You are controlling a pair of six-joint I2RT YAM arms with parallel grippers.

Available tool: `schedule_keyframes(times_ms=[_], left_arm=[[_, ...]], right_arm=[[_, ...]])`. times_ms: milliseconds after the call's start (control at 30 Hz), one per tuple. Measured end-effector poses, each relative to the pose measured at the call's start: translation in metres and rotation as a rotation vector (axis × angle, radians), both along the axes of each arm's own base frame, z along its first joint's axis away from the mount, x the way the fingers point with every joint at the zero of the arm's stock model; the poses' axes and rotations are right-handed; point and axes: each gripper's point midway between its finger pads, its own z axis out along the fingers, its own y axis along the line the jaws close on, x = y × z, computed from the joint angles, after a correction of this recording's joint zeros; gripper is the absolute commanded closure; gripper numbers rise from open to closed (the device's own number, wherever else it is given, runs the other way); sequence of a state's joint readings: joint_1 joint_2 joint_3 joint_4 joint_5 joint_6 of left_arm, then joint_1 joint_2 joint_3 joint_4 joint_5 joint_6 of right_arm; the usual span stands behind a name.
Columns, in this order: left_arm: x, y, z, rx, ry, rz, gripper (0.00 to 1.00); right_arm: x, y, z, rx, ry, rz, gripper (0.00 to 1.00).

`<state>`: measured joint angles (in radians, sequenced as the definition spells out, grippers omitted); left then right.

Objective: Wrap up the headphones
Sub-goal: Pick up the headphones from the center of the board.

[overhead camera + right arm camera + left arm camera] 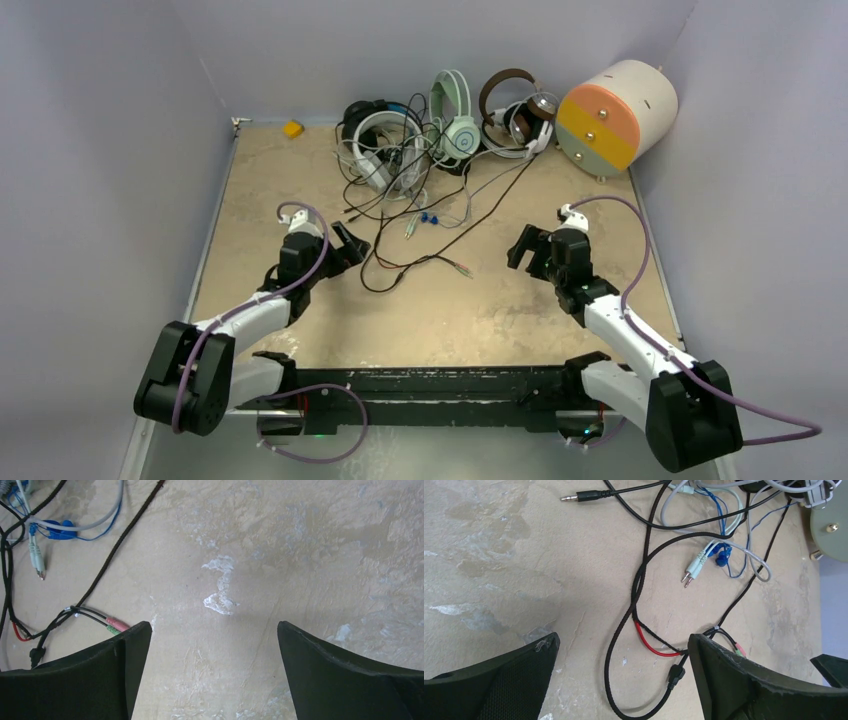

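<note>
Both pairs of jaws stand spread wide, holding nothing. Your left gripper (pixel 624 680) hangs over the near loops of the cables (pixel 640 582), a black braided one running between its fingers (pixel 484 685); your right gripper (pixel 214 675) hangs over bare table (pixel 300 555), just right of the pink and green plugs (pixel 117 626). You'll find the headphones (pixel 462 135) heaped at the far edge, beside the cream cylinder (pixel 617 115), those cables tangled together and trailing toward the arms

White arm links (pixel 250 318), black joints (pixel 190 380), looping purple cables (pixel 651 250), matte black wedge-shaped end effector fingers (pixel 489 685)
</note>
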<state>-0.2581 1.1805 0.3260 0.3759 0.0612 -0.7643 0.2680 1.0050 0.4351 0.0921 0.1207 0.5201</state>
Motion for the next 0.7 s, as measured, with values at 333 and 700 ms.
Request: schedule_keyframes(times_ms=[333, 700], left_arm=[[0.013, -0.008, 0.016, 0.003, -0.026, -0.036, 0.04], [0.075, -0.013, 0.08, 0.01, -0.101, 0.013, 0.16]], right_arm=[[-0.016, -0.011, -0.005, -0.025, 0.124, -0.065, 0.01], [-0.025, -0.015, -0.006, -0.027, 0.093, -0.064, 0.01]])
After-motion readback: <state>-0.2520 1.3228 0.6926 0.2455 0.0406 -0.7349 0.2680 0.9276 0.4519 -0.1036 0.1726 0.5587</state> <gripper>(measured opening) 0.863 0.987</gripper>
